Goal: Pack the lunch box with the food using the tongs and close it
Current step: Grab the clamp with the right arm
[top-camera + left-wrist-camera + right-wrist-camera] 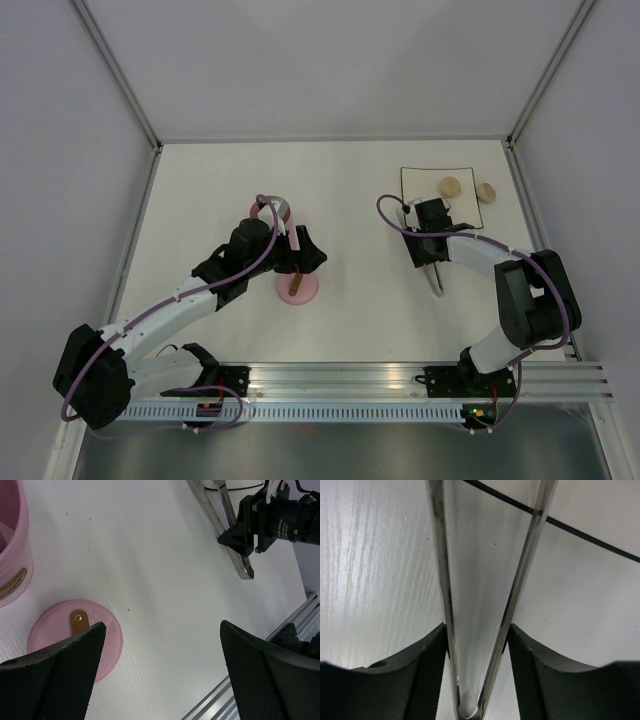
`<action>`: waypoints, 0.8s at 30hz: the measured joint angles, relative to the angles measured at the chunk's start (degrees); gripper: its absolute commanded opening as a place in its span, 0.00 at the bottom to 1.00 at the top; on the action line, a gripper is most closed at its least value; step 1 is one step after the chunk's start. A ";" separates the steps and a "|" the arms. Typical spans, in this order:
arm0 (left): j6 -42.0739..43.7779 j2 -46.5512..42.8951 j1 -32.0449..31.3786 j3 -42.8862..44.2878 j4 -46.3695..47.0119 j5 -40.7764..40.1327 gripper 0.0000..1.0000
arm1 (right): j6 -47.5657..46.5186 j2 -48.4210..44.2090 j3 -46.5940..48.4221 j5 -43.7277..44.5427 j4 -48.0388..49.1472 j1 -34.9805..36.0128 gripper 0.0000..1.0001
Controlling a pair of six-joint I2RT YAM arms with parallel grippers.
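Overhead and wrist views of a white table. The right gripper (477,630) is partly closed around slim silver metal tongs (442,580), which lie flat near a white square plate with a dark edge (425,185). Each finger presses the outside of one tong arm close to the joined end, and the open tips point toward the plate. Two round beige food balls (450,186) sit at the plate's far side, one at its right edge. The left gripper (162,630) is spread wide and holds nothing. It hovers above a flat pink lid with a brown handle (107,635), which lies just beside the open round pink lunch box (12,555). The step in hand looks to be picking up the tongs. Squeeze only enough to hold them, leaving the tips apart for a ball, and lift level so they do not swivel.
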 measured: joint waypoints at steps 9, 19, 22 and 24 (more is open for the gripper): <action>0.00 -0.02 0.33 -0.02 -0.09 0.00 1.00 | 4.11 -3.76 -1.09 -5.40 -0.87 0.00 0.41; 0.00 -1.33 0.66 -0.13 -0.61 0.00 1.00 | 10.69 -17.59 -0.94 -7.23 -3.02 0.00 0.44; 0.00 -1.64 0.70 -0.13 -0.76 0.02 1.00 | 12.90 -20.11 0.20 -7.39 -4.11 0.00 0.44; 0.00 -1.81 0.74 -0.13 -0.94 0.04 1.00 | 14.71 -21.33 0.61 -7.50 -4.66 0.00 0.45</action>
